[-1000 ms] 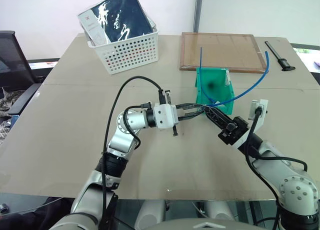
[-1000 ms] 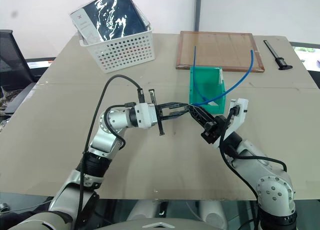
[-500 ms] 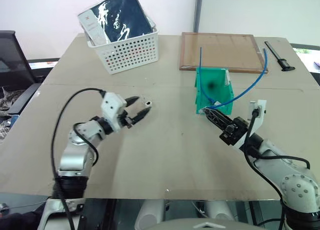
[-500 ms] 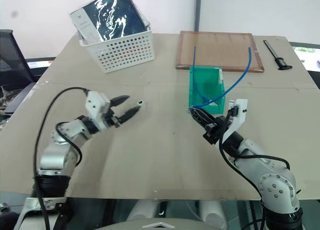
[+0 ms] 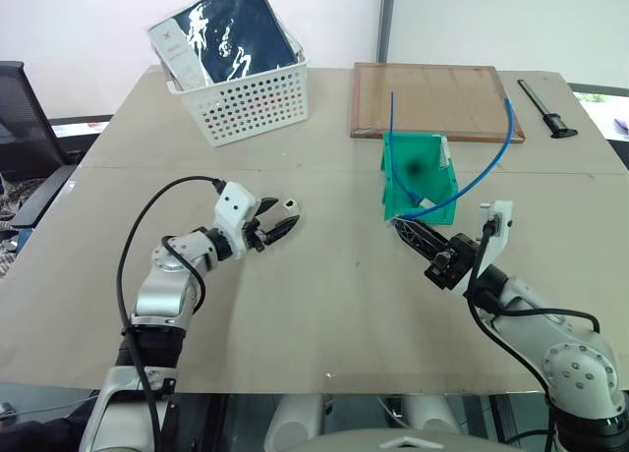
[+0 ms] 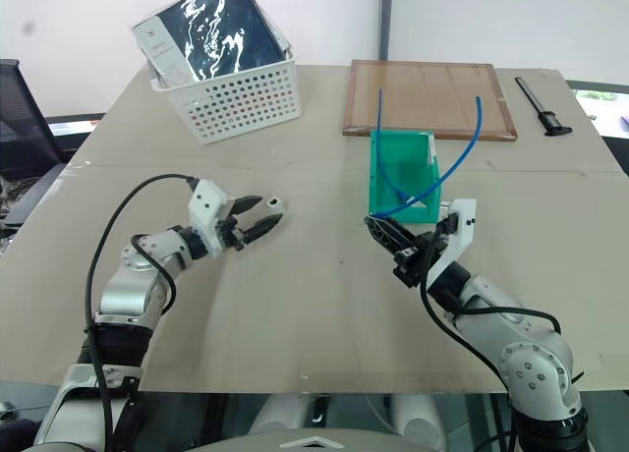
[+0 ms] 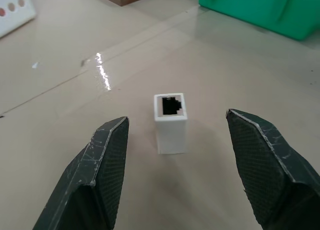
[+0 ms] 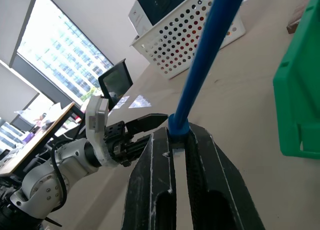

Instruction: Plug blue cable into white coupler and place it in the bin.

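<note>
My left end effector (image 7: 172,155) is open with the white coupler (image 7: 171,122) standing between its fingers on the table (image 5: 334,305); my right end effector (image 5: 405,226) grips the blue cable (image 5: 472,177) at the bin's near left corner.

Head stereo pair: high, facing forward-down, sharing the whole table (image 5: 324,275). Wrist cameras: low, close, along fingers.

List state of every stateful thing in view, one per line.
white coupler: on the table, socket showing, unplugged, between the left fingers, untouched
left gripper: open
right gripper: shut on the blue cable
blue cable: held, arcing over the bin
bin: on the table, cable running through it
white basket: holding a dark packet
</note>
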Robot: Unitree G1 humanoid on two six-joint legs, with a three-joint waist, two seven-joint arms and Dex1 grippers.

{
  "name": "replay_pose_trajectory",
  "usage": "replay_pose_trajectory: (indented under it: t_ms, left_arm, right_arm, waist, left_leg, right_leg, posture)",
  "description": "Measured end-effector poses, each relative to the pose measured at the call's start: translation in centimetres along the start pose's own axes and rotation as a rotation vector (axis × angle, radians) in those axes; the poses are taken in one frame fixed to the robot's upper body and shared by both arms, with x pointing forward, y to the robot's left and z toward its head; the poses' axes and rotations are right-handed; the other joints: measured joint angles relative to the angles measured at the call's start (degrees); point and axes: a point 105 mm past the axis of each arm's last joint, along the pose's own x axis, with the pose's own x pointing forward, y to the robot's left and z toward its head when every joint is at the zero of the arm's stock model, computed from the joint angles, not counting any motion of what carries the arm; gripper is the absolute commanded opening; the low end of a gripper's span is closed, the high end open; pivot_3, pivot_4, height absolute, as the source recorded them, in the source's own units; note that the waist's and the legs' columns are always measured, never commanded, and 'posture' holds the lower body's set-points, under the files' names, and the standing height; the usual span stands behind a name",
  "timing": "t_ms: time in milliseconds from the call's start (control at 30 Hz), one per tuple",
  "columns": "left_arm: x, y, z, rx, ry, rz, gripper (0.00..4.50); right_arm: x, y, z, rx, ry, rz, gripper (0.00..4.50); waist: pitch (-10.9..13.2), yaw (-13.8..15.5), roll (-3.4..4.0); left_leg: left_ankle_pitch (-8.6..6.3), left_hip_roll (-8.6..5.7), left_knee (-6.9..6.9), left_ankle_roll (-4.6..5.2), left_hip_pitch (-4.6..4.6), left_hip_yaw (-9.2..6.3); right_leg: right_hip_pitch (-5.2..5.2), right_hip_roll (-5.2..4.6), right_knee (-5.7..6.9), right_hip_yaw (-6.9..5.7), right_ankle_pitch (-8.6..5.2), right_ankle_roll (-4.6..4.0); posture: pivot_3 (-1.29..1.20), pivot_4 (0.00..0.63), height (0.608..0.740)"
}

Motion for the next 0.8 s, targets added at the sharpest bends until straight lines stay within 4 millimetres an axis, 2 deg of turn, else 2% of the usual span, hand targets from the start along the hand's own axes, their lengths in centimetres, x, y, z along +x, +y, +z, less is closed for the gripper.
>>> replay_pose_trajectory:
  t_ms: [200, 233, 333, 367, 400, 467, 600, 800]
  left_arm:
    - [1.2, 0.4, -0.4, 0.001, 0.022, 0.004, 3.15]
    - [1.7, 0.1, -0.8, 0.002, 0.033, -0.008, 2.77]
    - [2.0, -0.3, -1.4, -0.007, 0.048, -0.018, 2.23]
    - [2.2, -0.3, -1.7, -0.014, 0.056, -0.023, 1.58]
    - [2.3, -0.3, -1.6, -0.01, 0.056, -0.025, 1.31]
    - [2.4, -0.4, -1.4, 0.01, 0.044, -0.036, 0.39]
    - [2.5, -1.2, -1.0, 0.019, 0.017, -0.105, 0.36]
    - [3.2, -5.5, 1.4, 0.044, -0.048, -0.398, 0.36]
  right_arm:
    - [-0.1, 0.0, 0.0, -0.006, -0.003, -0.004, 0.0]
    - [-0.1, 0.1, 0.0, -0.007, -0.003, -0.005, 0.0]
    - [-0.1, 0.2, 0.1, -0.011, -0.004, -0.002, 0.0]
    - [-0.1, 0.3, 0.1, -0.016, -0.004, 0.0, 0.0]
    - [-0.2, 0.3, 0.1, -0.018, -0.003, -0.001, 0.0]
    - [-0.3, 0.3, 0.1, -0.022, -0.001, -0.001, 0.0]
    - [-0.3, 0.4, 0.1, -0.036, 0.003, -0.002, 0.0]
    - [-0.4, -0.1, 0.7, -0.213, 0.053, 0.002, 0.0]
  waist:
    - [0.0, 0.03, -0.01]
    - [0.0, 0.05, -0.01]
    - [0.0, 0.01, -0.01]
    - [0.0, -0.02, -0.02]
    - [0.0, -0.01, -0.02]
    - [0.0, 0.0, -0.02]
    - [0.0, 0.0, -0.02]
    - [0.0, 0.06, -0.02]
  left_leg:
    - [0.0, -0.01, 0.01, 0.0, -0.01, 0.07]
    - [0.0, -0.02, 0.01, 0.0, -0.01, 0.1]
    - [0.0, -0.01, 0.01, 0.0, -0.02, 0.1]
    - [0.0, -0.01, 0.01, 0.0, -0.02, 0.09]
    - [0.0, -0.01, 0.01, 0.0, -0.02, 0.1]
    - [0.0, 0.0, 0.0, 0.0, -0.02, 0.1]
    - [0.0, 0.0, 0.01, 0.0, -0.02, 0.1]
    - [0.0, -0.03, 0.06, 0.0, -0.06, 0.26]
  right_leg:
    - [0.0, -0.01, 0.0, 0.03, 0.0, 0.01]
    - [0.0, -0.01, -0.01, 0.03, 0.0, 0.01]
    - [-0.01, -0.01, -0.01, 0.04, 0.01, 0.01]
    - [-0.02, -0.01, -0.01, 0.04, 0.01, 0.01]
    - [-0.02, 0.0, -0.01, 0.03, 0.01, 0.01]
    - [-0.02, -0.01, 0.0, 0.03, 0.01, 0.01]
    - [-0.02, -0.03, -0.01, 0.06, 0.01, 0.01]
    - [-0.01, -0.04, -0.03, 0.05, 0.01, 0.01]
  posture:
    - [0.0, 0.15, 0.738]
    - [0.0, 0.15, 0.738]
    - [0.0, 0.15, 0.738]
    - [0.0, 0.15, 0.738]
    - [0.0, 0.15, 0.738]
    - [0.0, 0.15, 0.738]
    - [0.0, 0.15, 0.738]
    - [0.0, 0.15, 0.738]
